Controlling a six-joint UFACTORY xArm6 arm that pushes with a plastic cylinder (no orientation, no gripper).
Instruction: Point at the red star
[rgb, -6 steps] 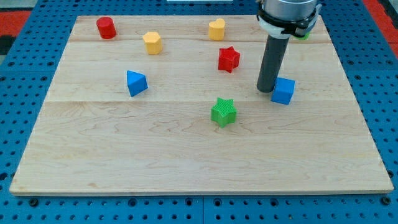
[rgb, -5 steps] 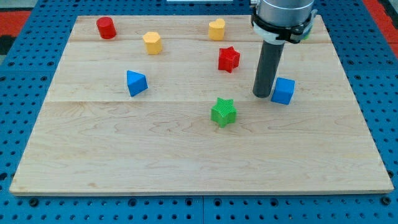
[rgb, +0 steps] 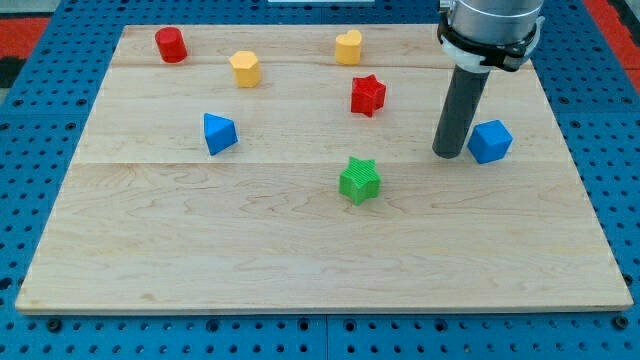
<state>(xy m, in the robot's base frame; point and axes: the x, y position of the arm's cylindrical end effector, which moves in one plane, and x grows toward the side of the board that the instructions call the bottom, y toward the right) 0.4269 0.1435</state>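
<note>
Red star (rgb: 368, 95) lies left and farther back from my tip (rgb: 449, 154), which is just left of the blue cube (rgb: 490, 141); no jaws fitted.

Pale wooden board (rgb: 300, 240) with visible grain, matt; the green star (rgb: 360, 180) has a smooth surface.
</note>
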